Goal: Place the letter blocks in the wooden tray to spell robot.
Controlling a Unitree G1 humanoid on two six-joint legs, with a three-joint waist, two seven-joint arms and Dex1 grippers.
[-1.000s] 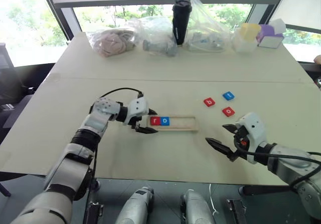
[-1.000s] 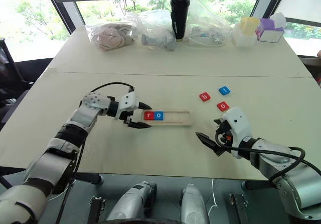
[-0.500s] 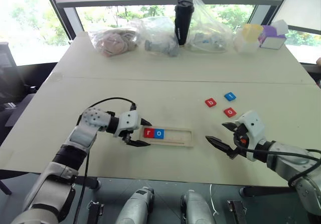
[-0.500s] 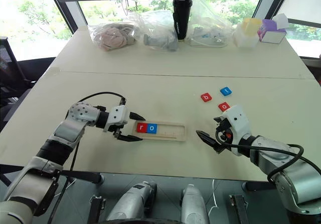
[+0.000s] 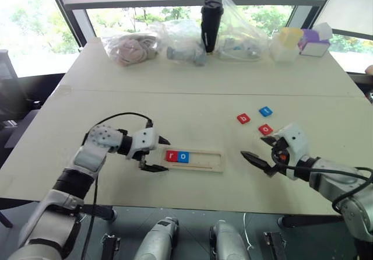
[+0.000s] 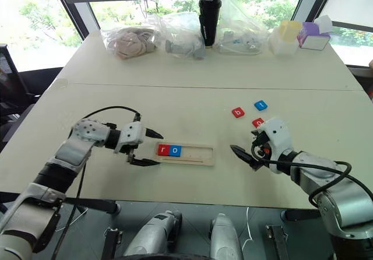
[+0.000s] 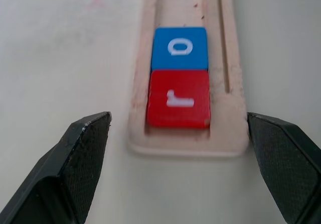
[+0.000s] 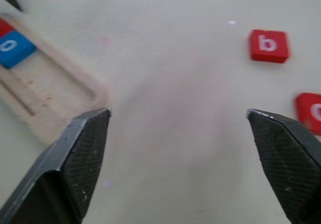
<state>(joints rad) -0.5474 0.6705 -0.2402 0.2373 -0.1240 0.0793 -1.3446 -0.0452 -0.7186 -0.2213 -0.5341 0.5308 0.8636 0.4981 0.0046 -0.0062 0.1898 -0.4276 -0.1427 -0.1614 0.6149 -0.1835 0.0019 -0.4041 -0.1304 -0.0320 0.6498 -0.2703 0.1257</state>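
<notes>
The wooden tray [image 5: 205, 160] lies on the table in front of me. A red r block [image 5: 171, 155] and a blue o block [image 5: 183, 156] sit side by side at its left end. My left gripper [image 5: 168, 155] is open just off that end, its fingers [image 7: 83, 156] either side of the tray [image 7: 138, 111] and touching nothing. Right of the tray lie three loose blocks: a red b [image 5: 243, 118], a blue t [image 5: 266, 111] and a red o [image 5: 265, 129]. My right gripper [image 5: 252, 146] hangs open and empty between the tray and the red o [image 8: 311, 112].
Along the table's far edge stand several clear plastic bags [image 5: 182, 39], a black tumbler [image 5: 211, 16], and yellow [image 5: 288, 41] and purple [image 5: 315, 40] boxes. A seam [image 5: 204, 94] runs across the table between them and the tray.
My left gripper has drawn back to the left off the tray's end, leaving r and o in place. My right gripper has edged forward toward the loose blocks.
</notes>
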